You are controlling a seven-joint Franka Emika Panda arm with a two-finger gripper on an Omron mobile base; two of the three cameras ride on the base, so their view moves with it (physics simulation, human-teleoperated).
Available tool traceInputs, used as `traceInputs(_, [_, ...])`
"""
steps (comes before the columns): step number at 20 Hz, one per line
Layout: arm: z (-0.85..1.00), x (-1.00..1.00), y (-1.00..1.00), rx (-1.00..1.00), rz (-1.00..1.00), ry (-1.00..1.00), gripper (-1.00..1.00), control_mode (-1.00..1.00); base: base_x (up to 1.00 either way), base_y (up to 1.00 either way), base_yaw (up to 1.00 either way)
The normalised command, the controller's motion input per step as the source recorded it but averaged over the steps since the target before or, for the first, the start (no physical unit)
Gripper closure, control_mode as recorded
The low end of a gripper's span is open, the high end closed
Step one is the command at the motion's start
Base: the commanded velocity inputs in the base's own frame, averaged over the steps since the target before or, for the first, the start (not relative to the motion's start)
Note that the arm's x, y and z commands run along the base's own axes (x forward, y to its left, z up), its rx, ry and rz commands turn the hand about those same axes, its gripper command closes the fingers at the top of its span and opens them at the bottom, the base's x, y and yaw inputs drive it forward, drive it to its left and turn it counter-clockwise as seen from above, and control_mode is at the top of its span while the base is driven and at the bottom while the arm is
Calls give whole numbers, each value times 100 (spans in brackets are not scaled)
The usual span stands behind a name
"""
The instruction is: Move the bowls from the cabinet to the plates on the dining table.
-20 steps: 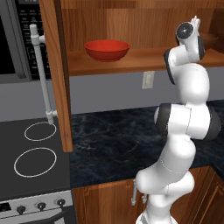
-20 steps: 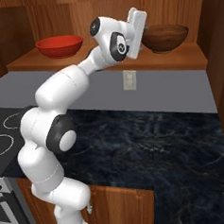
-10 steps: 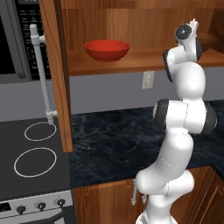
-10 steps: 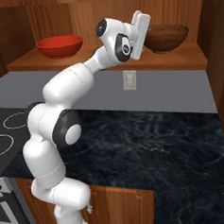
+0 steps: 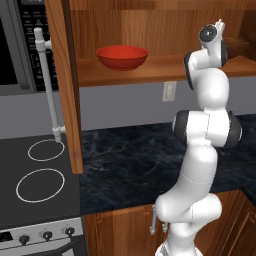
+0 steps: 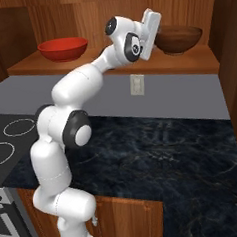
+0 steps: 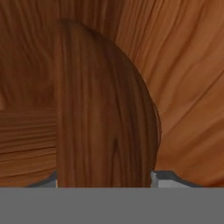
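Our gripper (image 7: 105, 177) at the brown bowl (image 6: 179, 39) in the cabinet (image 6: 112, 66).
We see fingertips spread either side of it, perhaps touching; red bowl (image 5: 122, 57) sits well apart.

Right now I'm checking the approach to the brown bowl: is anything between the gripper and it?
Nothing visible does. In the hand view the brown bowl sits directly ahead, between the two fingertips. The red bowl stands far along the shelf, well off this path.
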Motion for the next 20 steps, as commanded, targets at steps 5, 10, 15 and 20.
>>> traceInputs(5, [-16, 21, -13, 2, 2, 0, 100, -100, 0, 0, 0])
traceInputs(10, [-15, 15, -16, 2, 2, 1, 100, -100, 0, 0, 0])
traceInputs(15, [-2, -7, -9, 2, 0, 0, 100, -100, 0, 0, 0])
traceInputs(20, [33, -42, 6, 7, 0, 2, 100, -100, 0, 0, 0])
